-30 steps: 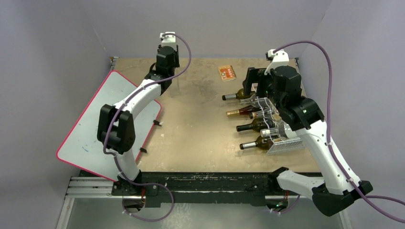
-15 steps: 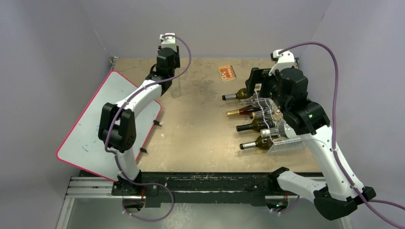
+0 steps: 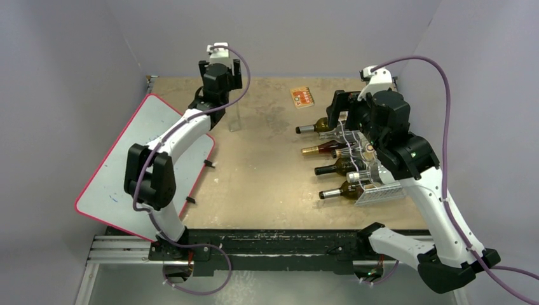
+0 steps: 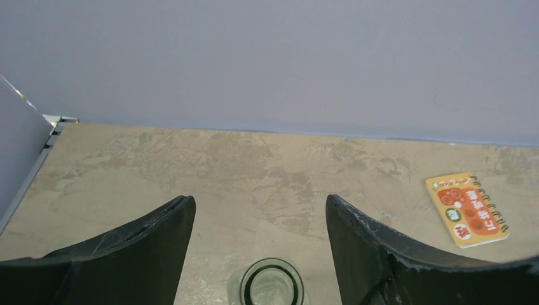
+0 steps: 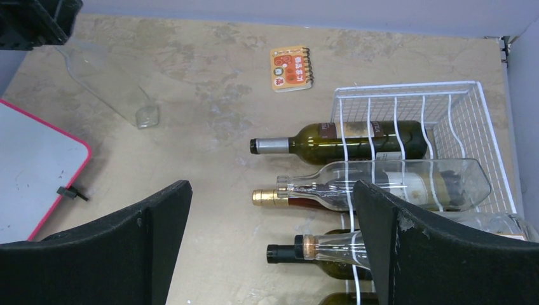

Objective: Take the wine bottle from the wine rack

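L gripper, jaws spread wide, hangs over a clear bottle set upright on the table, well apart from the wine rack. R gripper, also spread & empty, hovers above racked bottles, necks out, prob. for easy grabbing.

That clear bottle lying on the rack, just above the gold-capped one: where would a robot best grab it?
Probably by the neck, coming down from above. The clear bottle lies flat on the upper tier, and its neck pokes out past the wine rack wires over open table, so fingers can straddle it there. The wide body sits behind the wavy wires.
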You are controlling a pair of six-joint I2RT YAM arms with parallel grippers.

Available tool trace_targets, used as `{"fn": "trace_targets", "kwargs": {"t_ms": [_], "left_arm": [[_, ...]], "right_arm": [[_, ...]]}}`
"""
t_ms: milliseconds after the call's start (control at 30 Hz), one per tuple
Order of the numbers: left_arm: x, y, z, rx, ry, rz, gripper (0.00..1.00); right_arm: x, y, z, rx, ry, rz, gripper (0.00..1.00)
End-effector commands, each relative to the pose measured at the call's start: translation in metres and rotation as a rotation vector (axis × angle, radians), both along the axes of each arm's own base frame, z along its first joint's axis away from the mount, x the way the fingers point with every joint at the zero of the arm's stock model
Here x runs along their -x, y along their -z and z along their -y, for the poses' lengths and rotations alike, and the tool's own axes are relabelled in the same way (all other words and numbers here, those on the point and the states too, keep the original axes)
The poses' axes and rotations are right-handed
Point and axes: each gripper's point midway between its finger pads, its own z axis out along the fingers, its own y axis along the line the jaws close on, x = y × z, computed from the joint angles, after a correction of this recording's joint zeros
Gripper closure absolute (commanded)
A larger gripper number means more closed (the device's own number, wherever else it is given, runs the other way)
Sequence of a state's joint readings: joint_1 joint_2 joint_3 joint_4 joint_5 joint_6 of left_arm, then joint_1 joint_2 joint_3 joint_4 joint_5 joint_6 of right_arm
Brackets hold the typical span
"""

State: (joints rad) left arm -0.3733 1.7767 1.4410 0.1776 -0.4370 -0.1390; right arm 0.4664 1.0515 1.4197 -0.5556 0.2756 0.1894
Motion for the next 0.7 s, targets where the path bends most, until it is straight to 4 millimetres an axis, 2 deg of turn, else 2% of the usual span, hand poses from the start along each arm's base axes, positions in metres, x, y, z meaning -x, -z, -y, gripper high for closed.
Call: {"fn": "trace_targets", "kwargs": {"t_ms": [0,233,300,433,467,667], "left_arm": [[0.020,-0.064,-0.007,0.074,0.014,0.116,0.25],[0.059,-0.104,-0.003,0.125,0.110,0.149,0.23],[0.074,-0.110,-0.004,0.144,0.133,0.168,0.15],[0.105,-0.120,-0.010,0.161,0.168,0.225,0.01],[0.112,-0.116,-0.012,0.155,0.178,0.230,0.00],[0.148,-0.129,-0.012,0.104,0.270,0.311,0.00]], "right_arm": [[0.006,-0.028,0.003,-0.036,0.002,0.083,0.00],[0.005,-0.021,0.009,-0.005,0.021,0.080,0.00],[0.003,-0.015,0.009,0.007,0.026,0.060,0.00],[0.001,0.003,0.006,0.017,0.023,0.003,0.00],[0.001,0.008,0.005,0.017,0.025,-0.012,0.00],[-0.004,0.038,0.003,0.004,0.069,-0.109,0.00]]}}
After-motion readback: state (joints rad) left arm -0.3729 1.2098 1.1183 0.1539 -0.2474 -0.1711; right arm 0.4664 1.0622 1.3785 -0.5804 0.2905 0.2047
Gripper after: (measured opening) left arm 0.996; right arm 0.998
